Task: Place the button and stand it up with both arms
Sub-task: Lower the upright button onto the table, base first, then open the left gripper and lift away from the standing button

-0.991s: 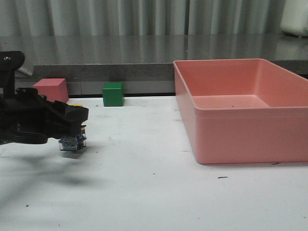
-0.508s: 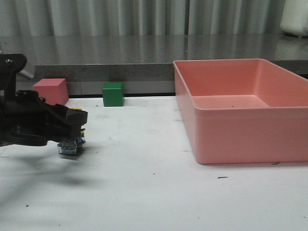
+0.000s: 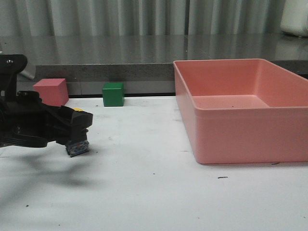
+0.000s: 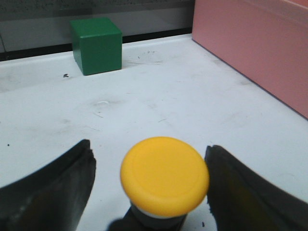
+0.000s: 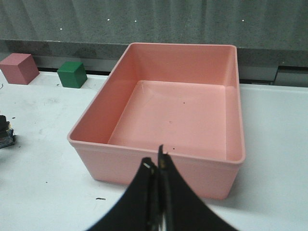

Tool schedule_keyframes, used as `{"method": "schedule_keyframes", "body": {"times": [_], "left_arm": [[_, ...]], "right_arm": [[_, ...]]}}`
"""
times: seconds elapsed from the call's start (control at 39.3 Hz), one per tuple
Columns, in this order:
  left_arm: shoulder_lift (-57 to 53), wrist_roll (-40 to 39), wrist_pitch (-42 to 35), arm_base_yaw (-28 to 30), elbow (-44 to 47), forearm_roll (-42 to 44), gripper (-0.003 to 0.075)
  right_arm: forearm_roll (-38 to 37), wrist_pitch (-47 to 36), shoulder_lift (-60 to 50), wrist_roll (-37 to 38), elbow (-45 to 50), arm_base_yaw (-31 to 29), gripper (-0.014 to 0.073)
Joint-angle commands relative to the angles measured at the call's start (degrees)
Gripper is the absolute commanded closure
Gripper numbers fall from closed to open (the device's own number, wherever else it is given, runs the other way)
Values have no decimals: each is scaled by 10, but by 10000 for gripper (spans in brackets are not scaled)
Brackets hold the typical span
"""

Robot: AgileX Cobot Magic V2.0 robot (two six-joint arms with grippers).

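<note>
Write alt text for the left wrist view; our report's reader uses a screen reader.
A round yellow push-button cap sits between the left gripper's two black fingers, with a gap on the left side only. Beyond it on the white table are a green cube and a pink plastic bin's wall.

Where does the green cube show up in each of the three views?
Front view: green cube at the table's back edge, left of centre.
Left wrist view: upper left, beyond the button.
Right wrist view: upper left, beside the pink cube.
Shared landmark: the pink bin.
</note>
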Motion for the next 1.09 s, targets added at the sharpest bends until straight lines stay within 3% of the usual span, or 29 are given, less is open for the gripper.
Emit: {"method": "schedule_keyframes", "body": {"times": [0.0,0.51,0.64,0.84,1.07], "left_arm": [[-22,-3,-52,-1,-6,0,251],[-140,-23,54,-1,-6,10,251],[-210,-29,120,-1,-6,10,251],[-363,-117,231,-1,-6,10,251],[-555,-119,444,-1,-6,10,265]], "right_arm": [[-12,-45,3,-6,-16,-4,664],[-12,-45,3,-6,-16,-4,664],[-12,-45,3,-6,-16,-4,664],[-12,-45,3,-6,-16,-4,664],[-12,-45,3,-6,-16,-4,664]]}}
